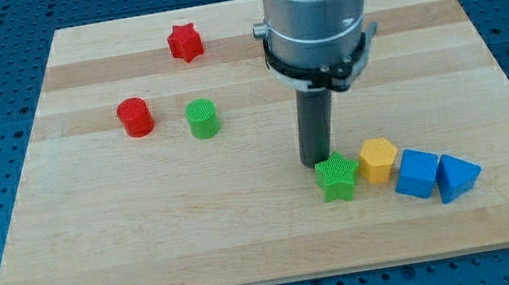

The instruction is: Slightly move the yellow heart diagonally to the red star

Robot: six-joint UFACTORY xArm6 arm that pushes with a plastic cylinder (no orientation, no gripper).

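The yellow block lies at the view's lower right; its shape is a hexagon. The red star lies far off at the view's upper left. My tip stands on the board just above and left of the green star, touching or nearly touching it. The green star sits against the yellow block's left side. My tip is to the left of the yellow block, a short gap away.
A blue cube and a blue triangular block lie in a row to the right of the yellow block. A red cylinder and a green cylinder stand at the view's left. The arm's white body hangs over the board's top middle.
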